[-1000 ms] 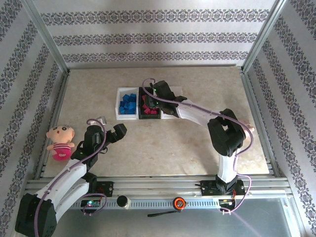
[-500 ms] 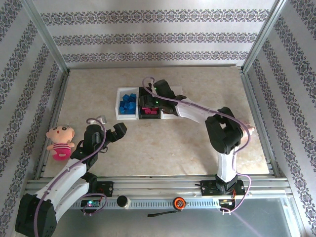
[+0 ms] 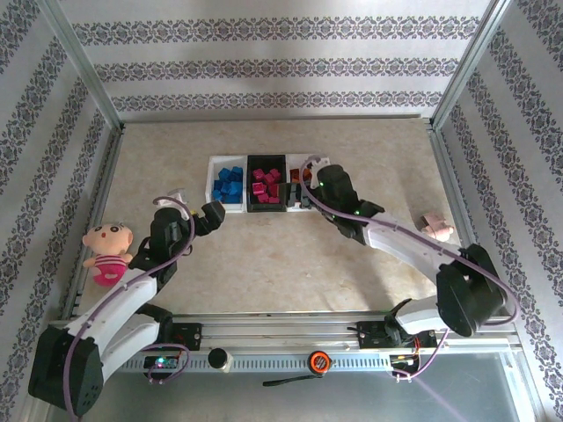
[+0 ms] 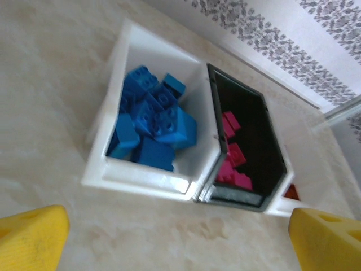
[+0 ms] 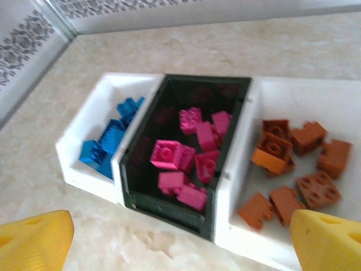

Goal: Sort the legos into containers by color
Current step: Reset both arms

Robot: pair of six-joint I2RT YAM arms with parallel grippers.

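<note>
As the top view shows, the containers point(image 3: 227, 208) sit at twelve o'clock, legos point(image 3: 230, 185) inside. Left wrist: left gripper point(image 4: 179, 237) spread wide, empty, blue legos point(image 4: 149, 121) at eleven. Right wrist: right gripper point(image 5: 180, 241) gaping, empty, pink legos point(image 5: 192, 152) at twelve, orange-brown legos point(image 5: 276, 144) at two.

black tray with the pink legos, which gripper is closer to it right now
Right. The right gripper hovers just right of the black tray, over the neighbouring white tray; the left gripper sits farther off, to its near left.
</note>
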